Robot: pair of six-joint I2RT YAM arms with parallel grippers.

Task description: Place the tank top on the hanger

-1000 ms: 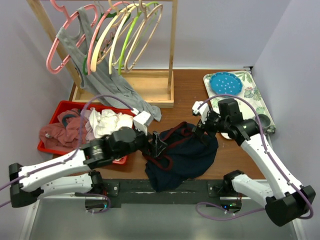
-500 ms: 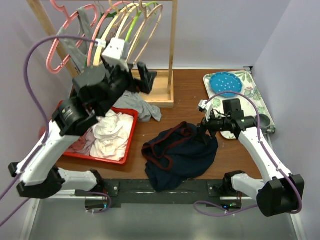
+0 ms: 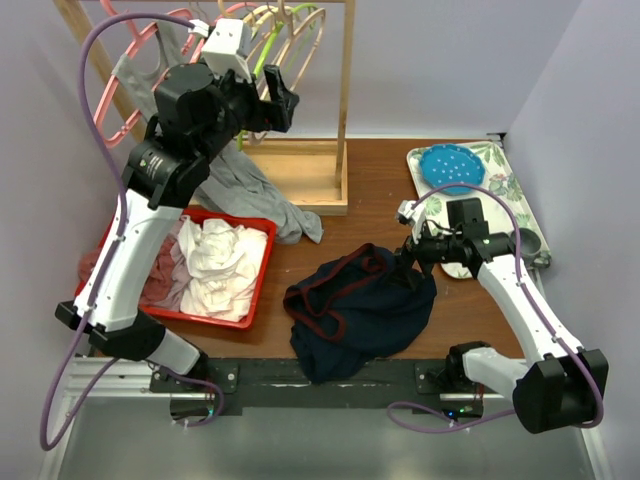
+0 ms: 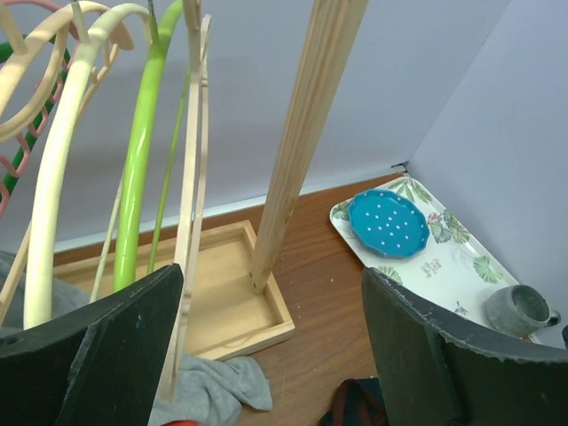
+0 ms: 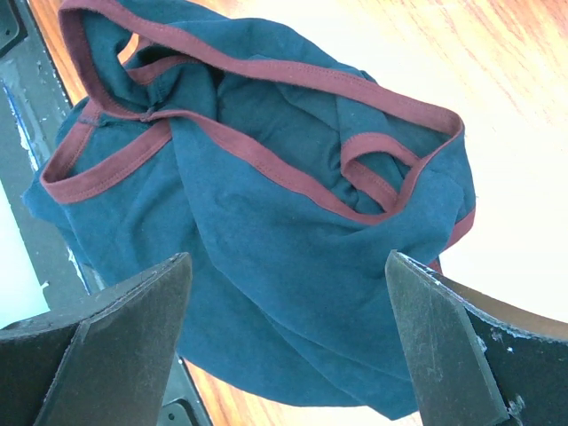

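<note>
The tank top lies crumpled on the brown table near the front edge, dark navy with dark red trim. My right gripper hangs open just above its right side, with nothing between the fingers. The hanger, thin and light tan, hangs at the right end of the row on the wooden rack. My left gripper is raised to that row and stands open. Its left finger is right beside the hanger's lower part; whether they touch I cannot tell.
Pink, cream and green hangers share the rack, and a grey tank top droops from one. The rack's post rises from a wooden base tray. A red bin holds a white garment. A floral tray carries a blue plate and a mug.
My left arm has lifted away from the tank top and swung up and back to the hanger row. The right gripper shifted slightly over the top's right edge, then held still.
</note>
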